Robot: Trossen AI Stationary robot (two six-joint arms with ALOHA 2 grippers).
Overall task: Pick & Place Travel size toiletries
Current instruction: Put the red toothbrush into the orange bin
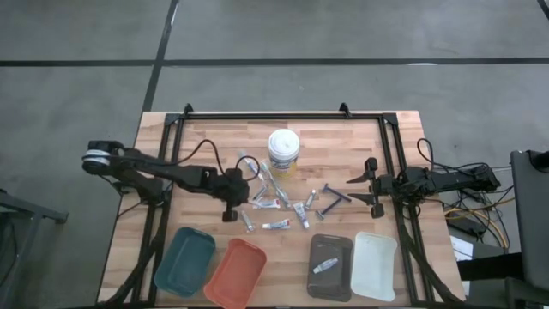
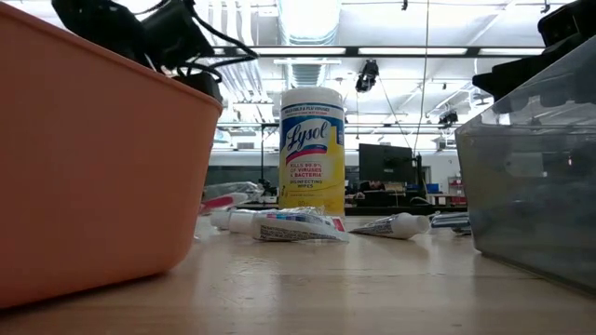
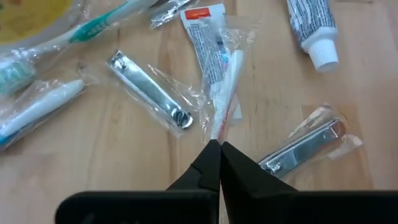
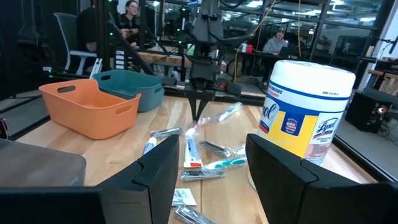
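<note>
Not much room in the middle of the counter (image 1: pixel 343 137): the toiletries (image 1: pixel 276 206) are scattered tight together, some touching, with the big wipes tub (image 1: pixel 283 153) standing tall just behind them toward the far edge. Along the near edge the teal tray (image 1: pixel 185 262), orange tray (image 1: pixel 234 272), dark tray (image 1: pixel 330 265) and white tray (image 1: pixel 374 265) form a low wall. The far corners are bare wood, and there's an open lane between the pile and the trays.

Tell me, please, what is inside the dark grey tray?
The dark grey tray holds one small silvery tube, lying flat, seen from above. The low view shows only its wall, so nothing more can be confirmed.
</note>
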